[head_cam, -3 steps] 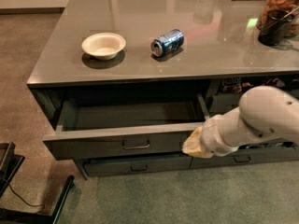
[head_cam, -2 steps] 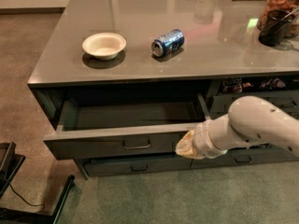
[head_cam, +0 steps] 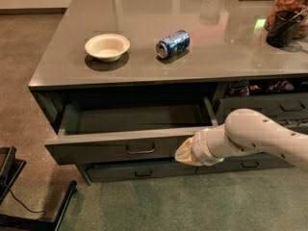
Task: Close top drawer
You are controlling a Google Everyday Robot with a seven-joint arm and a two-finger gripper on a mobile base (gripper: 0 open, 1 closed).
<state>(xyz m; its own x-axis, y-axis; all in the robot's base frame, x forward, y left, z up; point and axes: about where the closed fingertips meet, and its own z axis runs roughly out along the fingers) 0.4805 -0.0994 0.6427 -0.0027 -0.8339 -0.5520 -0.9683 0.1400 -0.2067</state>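
The top drawer (head_cam: 110, 150) is a wide dark grey drawer under the counter's left part. It stands pulled out, its deep interior (head_cam: 134, 118) showing empty. A small metal bar handle (head_cam: 140, 150) sits at the centre of its front panel. My gripper (head_cam: 180, 154) is at the end of the white arm (head_cam: 250, 138) that comes in from the right. It is against the right part of the drawer's front panel, to the right of the handle. Its tip is visible beyond the wrist.
On the grey counter (head_cam: 72, 42) lie a white bowl (head_cam: 107, 46) and a blue can (head_cam: 173, 43) on its side. A dark cup (head_cam: 283, 29) stands at the far right. Shallower drawers (head_cam: 144, 171) sit below, narrower ones (head_cam: 269, 105) to the right. A black frame (head_cam: 29, 206) is on the floor at left.
My arm and gripper have moved left along the drawer front, toward the handle. The drawer stands open as before.
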